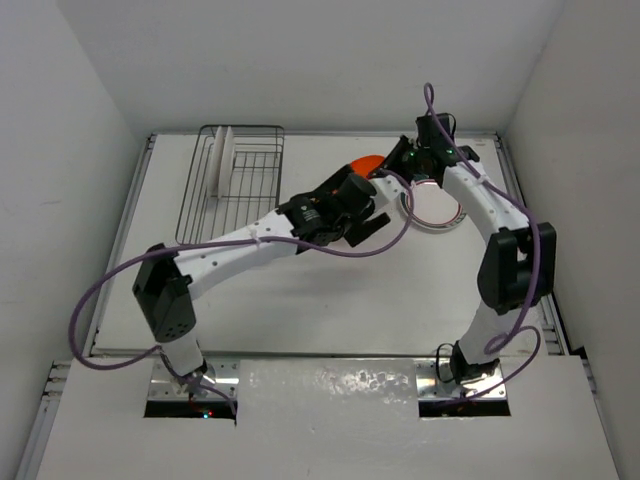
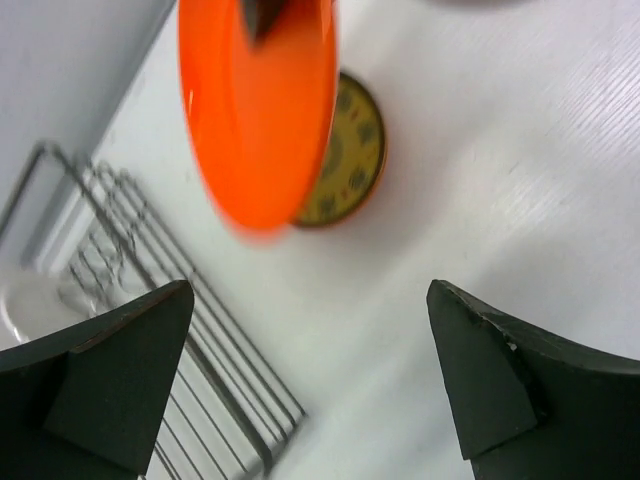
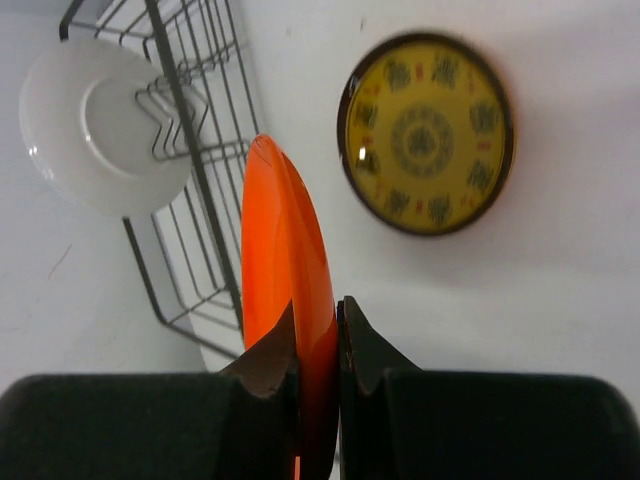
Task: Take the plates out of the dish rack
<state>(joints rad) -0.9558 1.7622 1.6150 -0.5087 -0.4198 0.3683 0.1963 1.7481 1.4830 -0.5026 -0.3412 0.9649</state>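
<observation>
My right gripper (image 3: 318, 322) is shut on the edge of an orange plate (image 3: 285, 260) and holds it upright above the table, to the right of the dish rack (image 3: 195, 190). The orange plate also shows in the top view (image 1: 365, 163) and the left wrist view (image 2: 255, 110). A yellowish patterned plate (image 3: 428, 135) lies flat on the table beyond it. Two white plates stand in the dish rack (image 1: 250, 185). My left gripper (image 2: 310, 385) is open and empty over bare table by the rack's corner (image 2: 215, 400); it also shows in the top view (image 1: 368, 222).
A white plate with a dark rim ring (image 1: 445, 212) lies on the table under my right arm. Walls close the table at the back and both sides. The rack stands at the back left.
</observation>
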